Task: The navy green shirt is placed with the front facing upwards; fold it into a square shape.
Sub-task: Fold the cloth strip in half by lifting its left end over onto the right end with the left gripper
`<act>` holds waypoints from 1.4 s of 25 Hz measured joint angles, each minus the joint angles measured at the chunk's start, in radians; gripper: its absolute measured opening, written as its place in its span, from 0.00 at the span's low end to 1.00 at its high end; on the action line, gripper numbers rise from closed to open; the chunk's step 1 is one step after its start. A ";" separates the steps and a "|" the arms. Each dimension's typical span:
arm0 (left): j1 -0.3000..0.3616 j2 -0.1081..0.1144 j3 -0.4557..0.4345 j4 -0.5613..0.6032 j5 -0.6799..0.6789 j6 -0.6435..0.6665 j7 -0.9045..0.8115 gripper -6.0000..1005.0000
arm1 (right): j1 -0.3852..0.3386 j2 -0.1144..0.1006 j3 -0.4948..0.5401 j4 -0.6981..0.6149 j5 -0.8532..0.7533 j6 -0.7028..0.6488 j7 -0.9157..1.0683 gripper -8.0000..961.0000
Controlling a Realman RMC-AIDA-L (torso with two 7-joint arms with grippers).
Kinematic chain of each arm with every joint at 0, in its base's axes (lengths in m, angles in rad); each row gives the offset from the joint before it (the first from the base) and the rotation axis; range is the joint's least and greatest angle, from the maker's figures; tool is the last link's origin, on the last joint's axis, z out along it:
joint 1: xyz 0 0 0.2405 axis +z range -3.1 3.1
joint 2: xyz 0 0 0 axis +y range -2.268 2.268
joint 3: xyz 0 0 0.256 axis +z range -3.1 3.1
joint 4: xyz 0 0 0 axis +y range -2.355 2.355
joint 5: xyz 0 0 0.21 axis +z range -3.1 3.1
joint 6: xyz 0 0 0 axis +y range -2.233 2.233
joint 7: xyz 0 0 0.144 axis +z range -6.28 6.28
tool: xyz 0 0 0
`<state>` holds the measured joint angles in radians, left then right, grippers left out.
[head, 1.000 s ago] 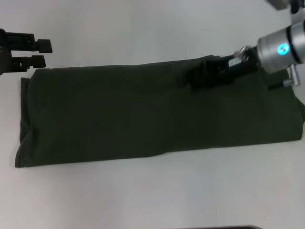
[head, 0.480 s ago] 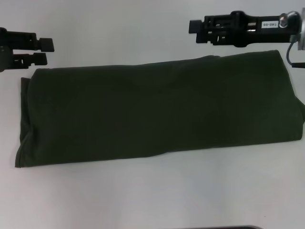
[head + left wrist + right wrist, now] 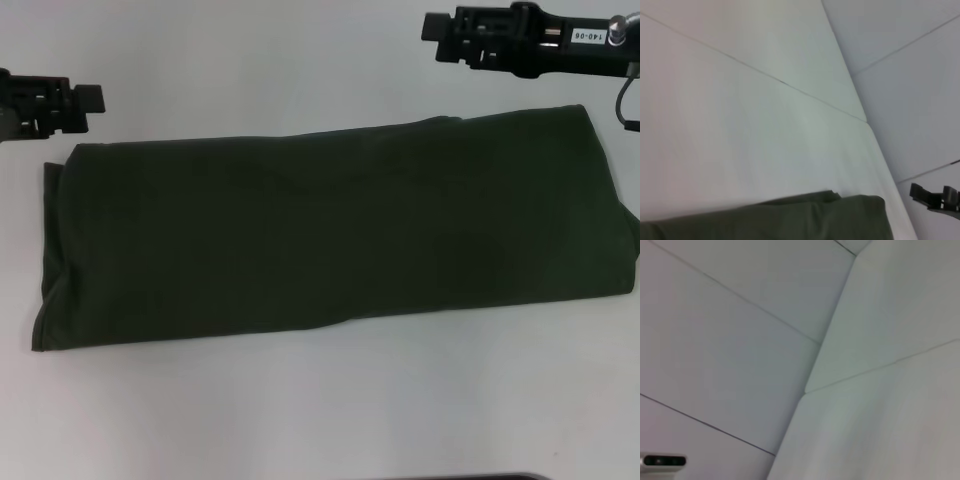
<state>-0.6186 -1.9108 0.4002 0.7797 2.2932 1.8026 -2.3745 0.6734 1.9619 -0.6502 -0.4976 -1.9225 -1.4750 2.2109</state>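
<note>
While the white surface [image 3: 300, 420] spreads bare on every side of it, the navy green shirt [image 3: 330, 240] lies flat as a long folded band, its long axis running from the robot's left to its right and tilting slightly away toward the right end. Its near edge leaves a broad strip of surface open toward the robot; its far edge leaves a narrower strip. The shirt's right end reaches almost to the edge of the head view, and its left end shows a thin layered hem. The right hand [image 3: 432, 27] hovers beyond the shirt's far right corner, clear of the cloth, empty, fingers apart. The left hand [image 3: 92, 97] hangs just off the shirt's far left corner, likewise empty and released.
</note>
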 joint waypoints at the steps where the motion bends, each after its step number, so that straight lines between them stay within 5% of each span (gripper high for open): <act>1: 0.001 0.000 0.000 -0.002 0.000 -0.004 0.002 0.55 | 0.003 -0.004 -0.003 0.002 -0.007 0.005 0.005 0.65; 10: -0.005 0.009 0.004 -0.009 0.002 0.008 -0.023 0.56 | 0.003 -0.013 -0.049 -0.007 -0.040 0.034 -0.004 0.66; 16: -0.010 0.004 0.142 -0.019 0.010 0.022 -0.085 0.56 | 0.006 -0.026 -0.065 -0.040 -0.056 -0.003 0.062 0.82; 18: -0.010 -0.010 0.214 -0.020 0.010 0.005 -0.103 0.56 | 0.001 -0.024 -0.059 -0.055 -0.054 -0.020 0.069 0.98; 25: -0.010 -0.039 0.305 -0.046 0.011 -0.064 -0.120 0.55 | -0.005 -0.015 -0.058 -0.057 -0.057 -0.030 0.072 0.98; 35: -0.028 -0.036 0.426 -0.159 0.030 -0.249 -0.122 0.55 | -0.025 -0.008 -0.050 -0.055 -0.053 -0.028 0.073 0.98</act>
<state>-0.6464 -1.9468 0.8260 0.6209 2.3234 1.5534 -2.4961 0.6488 1.9537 -0.7002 -0.5530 -1.9760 -1.5033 2.2835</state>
